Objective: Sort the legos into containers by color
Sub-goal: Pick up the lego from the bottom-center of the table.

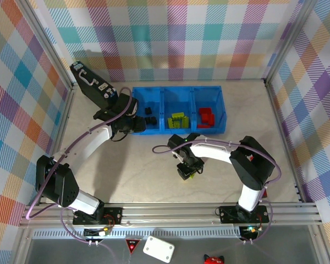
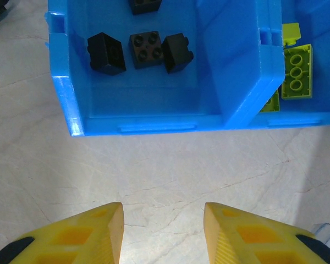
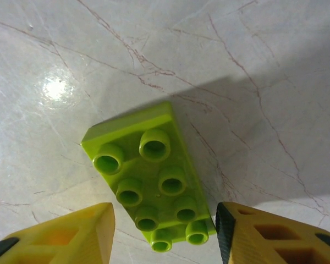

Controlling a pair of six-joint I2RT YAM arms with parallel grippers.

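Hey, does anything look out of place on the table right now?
Yes, a few strays: a lime-green brick lies studs up on the bare table, between the open fingers of the right gripper, outside the blue tray, and red pieces lie by the right arm. The black bricks, lime bricks and red bricks inside it look sorted by compartment.

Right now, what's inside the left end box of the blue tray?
Black legos: three sit in a row on the floor of that compartment, and a fourth is cut off at the picture's edge. Seen from above, the left arm covers part of it.
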